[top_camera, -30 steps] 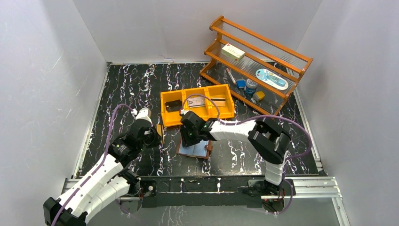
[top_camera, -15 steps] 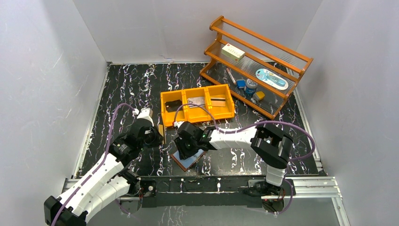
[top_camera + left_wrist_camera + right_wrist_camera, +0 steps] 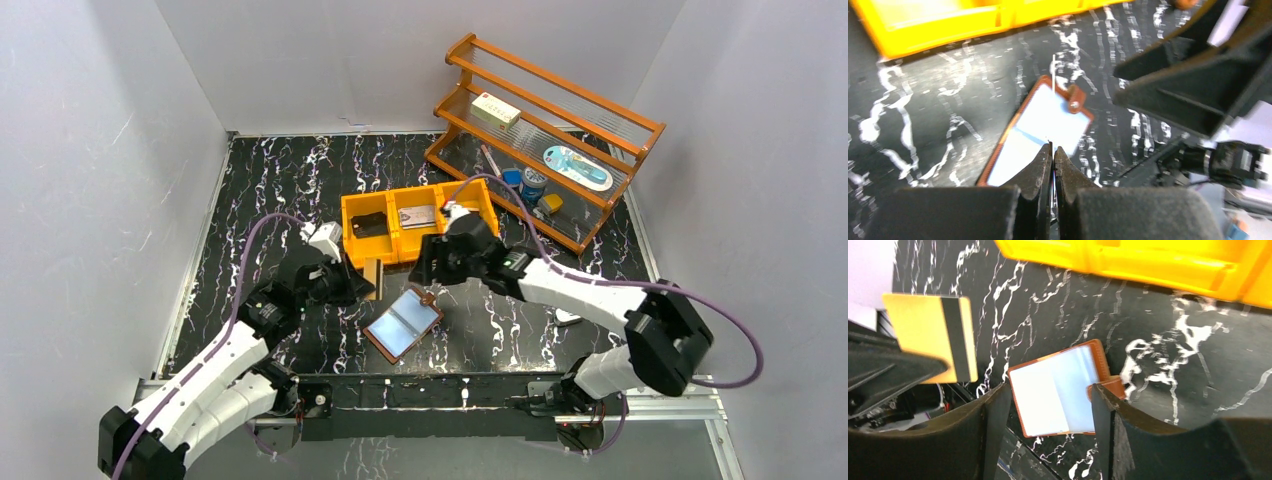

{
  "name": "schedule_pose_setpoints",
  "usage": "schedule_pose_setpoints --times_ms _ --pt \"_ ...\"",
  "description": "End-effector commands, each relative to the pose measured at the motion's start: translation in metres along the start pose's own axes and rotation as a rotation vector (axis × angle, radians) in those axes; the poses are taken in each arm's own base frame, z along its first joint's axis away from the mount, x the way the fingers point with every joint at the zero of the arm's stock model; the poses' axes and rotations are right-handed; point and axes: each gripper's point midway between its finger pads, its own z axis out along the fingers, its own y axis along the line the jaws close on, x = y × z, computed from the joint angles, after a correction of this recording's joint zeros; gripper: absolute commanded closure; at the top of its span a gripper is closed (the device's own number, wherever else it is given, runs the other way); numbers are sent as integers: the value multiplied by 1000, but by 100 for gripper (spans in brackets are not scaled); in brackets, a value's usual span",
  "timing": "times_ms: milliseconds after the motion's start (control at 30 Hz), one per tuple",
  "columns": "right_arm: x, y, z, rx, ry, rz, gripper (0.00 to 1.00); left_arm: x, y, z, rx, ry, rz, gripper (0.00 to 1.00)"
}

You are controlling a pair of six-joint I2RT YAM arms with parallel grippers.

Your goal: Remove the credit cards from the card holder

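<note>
**Right fingers lift off the card holder while the left keeps the tan card**

A second ago the right fingers [image 3: 996,415] were down on the card holder [image 3: 400,324], covering part of it. They have since risen and drawn back toward the orange bin [image 3: 395,192], and now hang spread wide with nothing between them. The right elbow has also swung out toward the right edge of the tabletop [image 3: 300,180]. The holder has turned during that second. It now lies uncovered and open on the tabletop at a slant, between the two arms and near their bases, with its pale sleeves facing up and its snap tab [image 3: 1108,387] pointing toward the bin.

The left fingers [image 3: 1048,162] have moved closer to the bin. They are pressed together on a tan credit card [image 3: 930,335] with a black stripe, held upright above the tabletop just in front of the bin and beside the holder.

The bin has three compartments. The left one holds a dark flat item [image 3: 368,224], and the middle one holds a grey card [image 3: 417,215]. The right one is mostly hidden behind the right wrist.

At the back right stands an orange rack [image 3: 560,85]. A pale box [image 3: 497,108] sits on its upper shelf, and a blister pack [image 3: 577,167] lies with several small items on the lower shelf.
</note>
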Motion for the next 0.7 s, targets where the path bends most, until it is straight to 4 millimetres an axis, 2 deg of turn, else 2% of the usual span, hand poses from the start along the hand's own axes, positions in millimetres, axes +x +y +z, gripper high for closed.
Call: schedule_pose_setpoints --times_ms 0,100,233,433,533,667 --pt "-12 2 -15 -177 -52 151 28 -16 -46 0 258 -13 -30 100" --pt "-15 8 -23 -269 -68 177 25 -24 -55 -2 356 -25 -100 100" --pt "-23 30 -37 -408 -108 155 24 -27 -68 -6 484 -25 -188 100" --pt "-37 52 -52 -536 -159 139 24 -26 -82 -11 588 3 -217 100" --pt "-42 57 -55 -586 -165 143 29 -28 -90 -16 639 4 -215 100" --pt "-48 65 -60 -655 -170 152 41 -27 -97 -20 693 14 -221 100"
